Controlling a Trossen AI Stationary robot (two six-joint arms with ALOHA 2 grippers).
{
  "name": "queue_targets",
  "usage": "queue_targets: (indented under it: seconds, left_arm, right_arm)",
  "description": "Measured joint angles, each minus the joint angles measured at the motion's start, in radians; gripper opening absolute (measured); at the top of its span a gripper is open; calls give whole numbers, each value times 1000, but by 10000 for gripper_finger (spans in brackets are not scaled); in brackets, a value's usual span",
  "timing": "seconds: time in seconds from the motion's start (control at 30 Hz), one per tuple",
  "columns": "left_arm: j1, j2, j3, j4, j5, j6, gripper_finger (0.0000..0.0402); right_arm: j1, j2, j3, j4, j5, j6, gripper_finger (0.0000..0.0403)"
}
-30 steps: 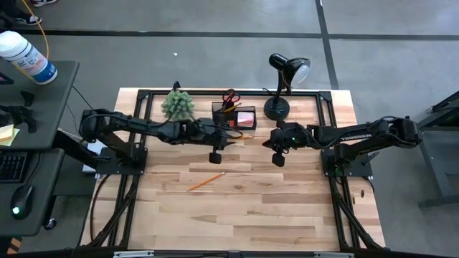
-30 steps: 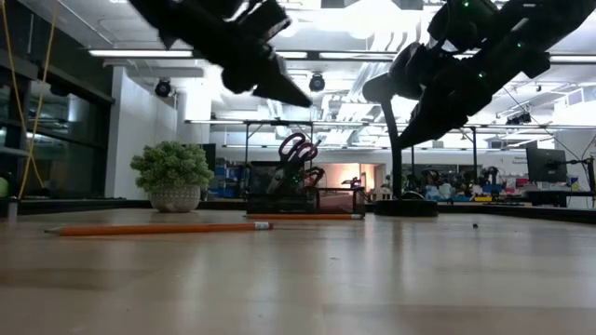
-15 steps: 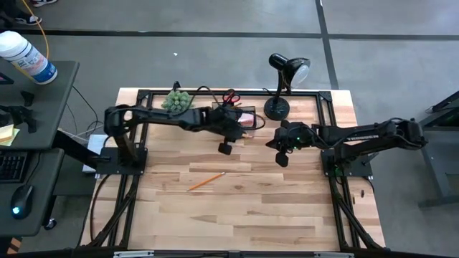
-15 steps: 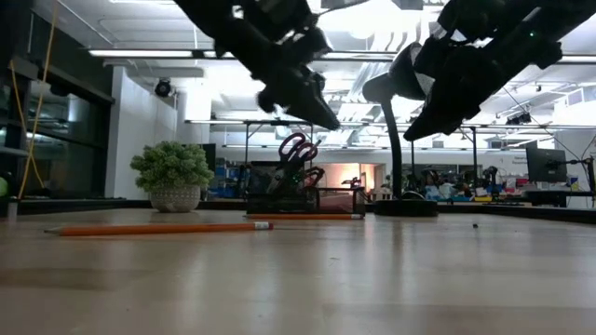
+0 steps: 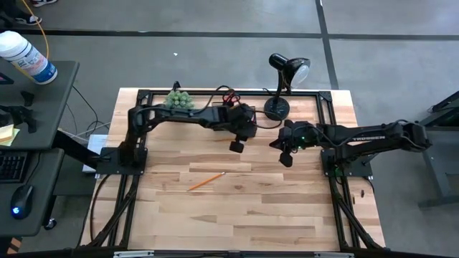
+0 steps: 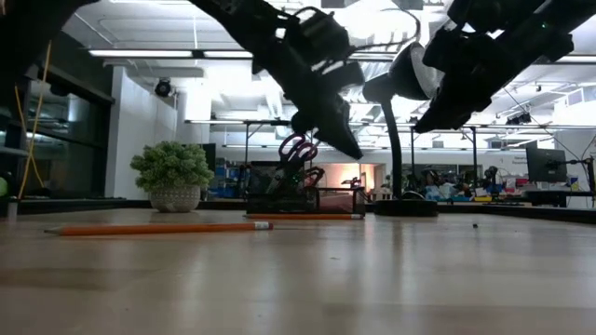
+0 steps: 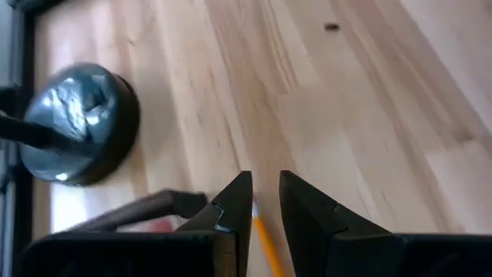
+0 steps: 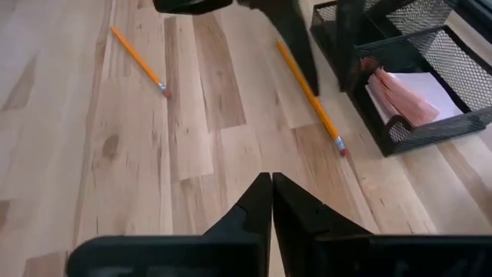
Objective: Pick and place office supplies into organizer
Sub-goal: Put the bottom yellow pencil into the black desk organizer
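pencil, near organizer: orange pencil (image 8: 310, 98) lies flat on the surface just in front of the organizer (image 8: 415, 85), toward the far edge, eraser end pointing at the right side. Seen in the left wrist view as a short orange length (image 7: 268, 245) between and below the fingers.
pencil, loose: second orange pencil (image 5: 206, 180) lies alone near the middle of the surface, well apart from the organizer.
handling, judged: light, stiff, thin, round or faceted; likely to roll or skid on smooth wood. Best taken across the shaft near mid-length, fingers square to its axis, then tipped upright for the tall compartment.
organizer: black mesh caddy at the far edge, between the plant (image 6: 173, 174) and the lamp base (image 5: 277, 109). Red-handled scissors (image 6: 296, 149) stand in the tall section; pink sticky pad (image 8: 400, 94) sits in the low tray.
left claw: left claw (image 7: 264, 201) hangs above the near pencil, just in front of the organizer; fingers a narrow gap apart, nothing between them, not yet touching the pencil.
right claw: right claw (image 8: 271, 198) waits over the surface on the lamp side, fingers pressed together, empty.
risk, judged: the narrow gap leaves little margin; a finger landing on the shaft would roll it toward the caddy wall.
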Motion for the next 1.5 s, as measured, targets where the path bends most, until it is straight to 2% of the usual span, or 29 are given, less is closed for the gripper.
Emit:
queue_targets:
  seconds: [0.33,0.63,0.73,0.83,1.0,1.1,1.23,1.43,1.5]
  left_arm:
    - [1,88,71,-17,-27,-51,58]
    - [7,124,75,-40,-41,-140,58]
    - [14,136,68,-73,-21,-159,58]
    - [13,143,73,-37,-26,-168,58]
    - [14,145,77,-50,-27,-177,58]
    - [14,146,135,-118,-23,-135,58]
    - [20,172,291,-253,-54,-70,58]
    - [44,314,518,-498,-26,-47,58]
    - [44,338,551,-568,-24,-18,58]
  right_arm:
    - [0,-18,0,-30,1,-8,7]
    - [0,-18,0,-38,-4,-8,6]
    - [0,-18,0,-53,-44,-8,5]
    - [8,-26,0,-69,-75,-8,5]
    - [43,-69,0,-92,-50,0,1]
    - [58,-96,0,-130,-19,5,2]
    - [68,-129,0,-181,2,27,2]
    - [71,-183,0,-237,18,45,2]
    - [71,-200,0,-253,30,47,3]
